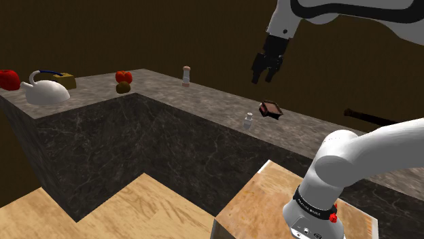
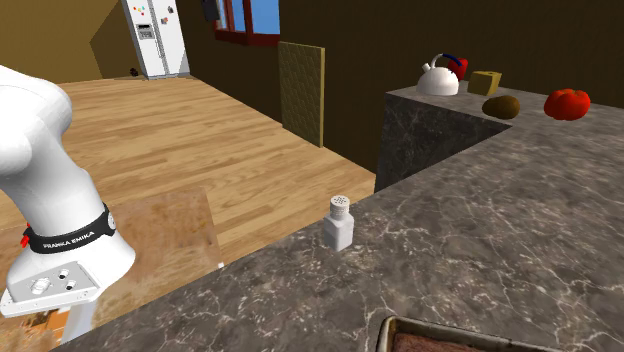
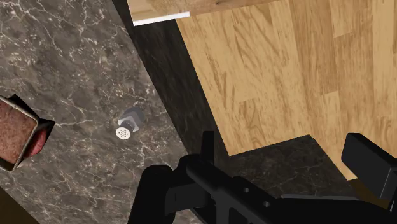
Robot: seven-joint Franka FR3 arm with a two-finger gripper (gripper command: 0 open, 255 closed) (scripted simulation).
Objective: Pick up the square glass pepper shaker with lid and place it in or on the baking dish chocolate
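Gripper [image 1: 263, 75] hangs above the table [image 1: 204, 102], fingers spread apart, holding nothing; pepper shaker [image 1: 249, 120] stands upright near the table edge, beside the baking dish [image 3: 30, 113]; the dish holds a reddish-brown filling [image 3: 11, 130].

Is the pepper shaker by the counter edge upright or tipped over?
Upright: the shaker stands on its base on the counter, perforated lid on top.

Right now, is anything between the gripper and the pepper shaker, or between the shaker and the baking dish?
Nothing visible. The open gripper hangs above the counter, with free air down to the upright pepper shaker. Only bare counter lies between it and the baking dish.
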